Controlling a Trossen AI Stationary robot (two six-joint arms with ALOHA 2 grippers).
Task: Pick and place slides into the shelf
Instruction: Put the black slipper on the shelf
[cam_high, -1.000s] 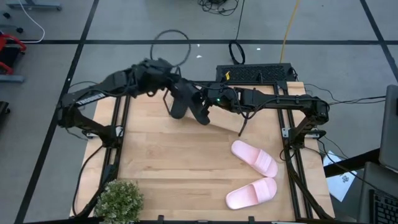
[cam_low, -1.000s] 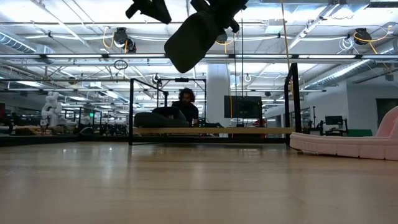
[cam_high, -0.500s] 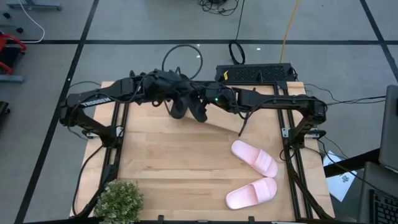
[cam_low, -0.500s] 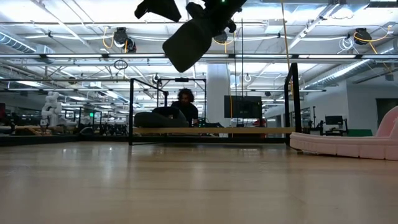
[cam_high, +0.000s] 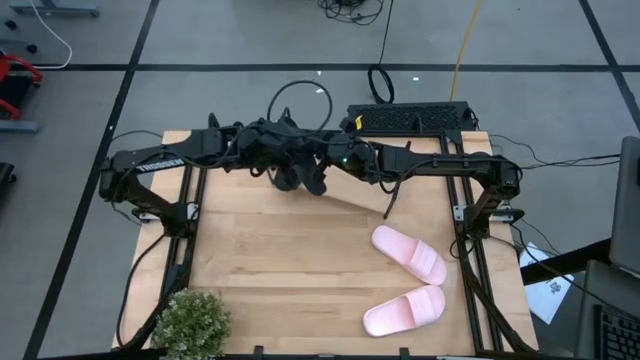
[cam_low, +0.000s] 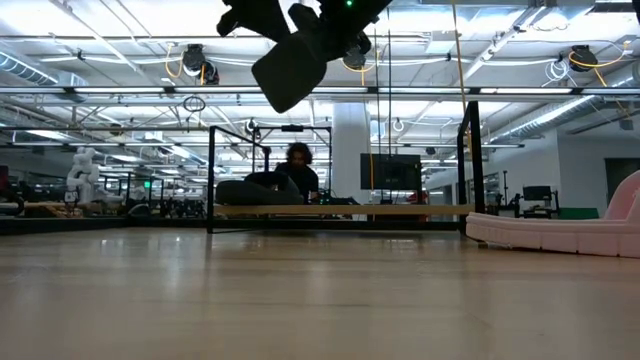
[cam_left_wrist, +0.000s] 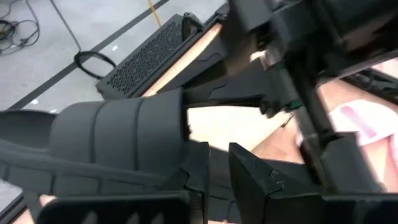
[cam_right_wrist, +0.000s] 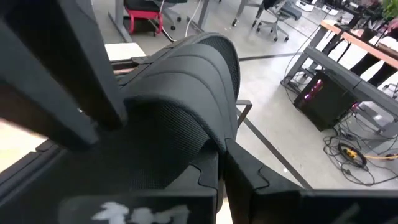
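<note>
Two pink slides (cam_high: 408, 252), two black (cam_high: 300, 172).

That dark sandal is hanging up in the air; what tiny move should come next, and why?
Probably ease the right hand down toward the shelf. It grips the held black slide high above the table, with the left hand close beside, while a second black slide sits on the shelf with free plank beside it.

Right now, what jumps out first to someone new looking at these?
Both arms meet over the table's far edge, the right gripper holding a black slide in the air and the left gripper right beside it. Two pink slides lie loose at the near right. A potted plant sits at the near left corner.
</note>
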